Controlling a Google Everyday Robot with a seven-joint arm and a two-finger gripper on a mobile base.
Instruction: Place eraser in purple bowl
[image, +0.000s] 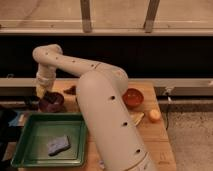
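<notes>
**One arm reaching over the purple bowl at the far left of the bench**

One camera view looks down on a wooden bench (160, 132) set against a long dark wall, with a pale ledge running along the wall and two upright metal posts rising behind it. To the right of the bench the floor is grey and speckled.

The robot's thick cream arm (107, 117) fills the middle, rising from the lower edge and bending back to the left. Its gripper (46, 94) hangs at the far left, directly above the purple bowl (52, 102) and well clear of its rim. Whether the gripper is clasping anything or has let go cannot be told from here. A small dark shape sits at the bowl just under the gripper; it may be the eraser, but that is not clear enough to say.

A green tray (35, 140) lies at the near left corner of the bench, just in front of the purple bowl, and a grey-blue sponge (58, 145) rests flat inside it. An orange-red bowl (133, 97) stands on the right part of the bench, partly behind the arm. Near the right edge are a small round pale fruit (154, 115) and, just beside it to the left, a yellowish piece (136, 118) touching the arm's outline.
</notes>
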